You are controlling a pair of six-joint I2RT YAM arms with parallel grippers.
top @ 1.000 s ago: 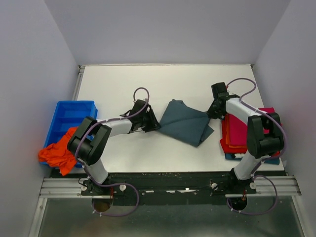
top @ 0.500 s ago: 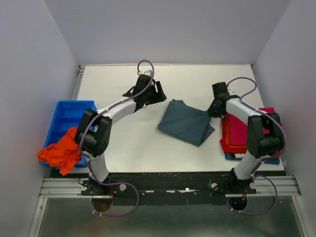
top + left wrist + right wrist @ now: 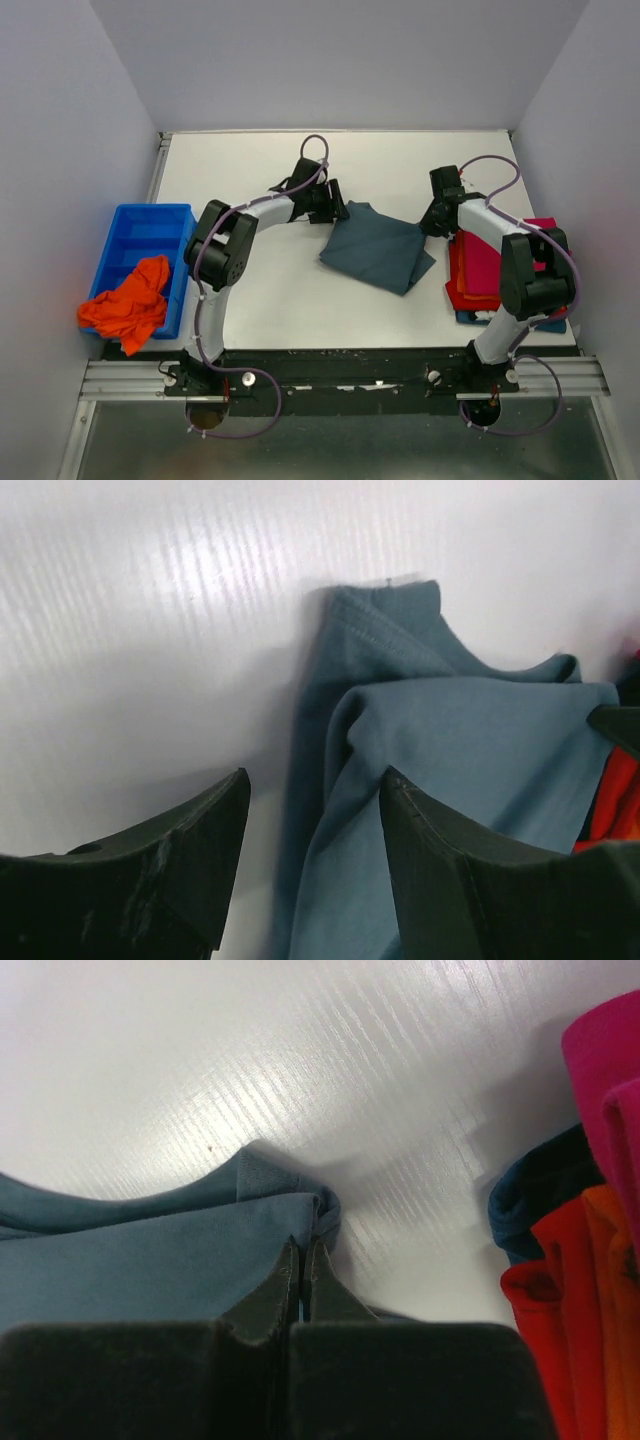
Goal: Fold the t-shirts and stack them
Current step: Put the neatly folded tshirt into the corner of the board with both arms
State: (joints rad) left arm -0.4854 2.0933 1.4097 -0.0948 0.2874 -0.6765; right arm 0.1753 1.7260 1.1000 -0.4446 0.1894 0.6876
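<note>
Lying folded on worktop (image 3: 260, 285), 1 grey-blue shirt (image 3: 378, 248): L tool (image 3: 315, 780) spread wide, straddling its far-left edge; R tool (image 3: 302, 1245) closed tight, tips touching its right corner.

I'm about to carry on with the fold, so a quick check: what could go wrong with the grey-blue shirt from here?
1. The left gripper is open over the grey-blue t-shirt's layered edge. Closing there may catch only the top layer and spoil the fold.
2. The right gripper is shut at the shirt's right corner, close beside the folded stack. A sideways pull might disturb that stack.
</note>
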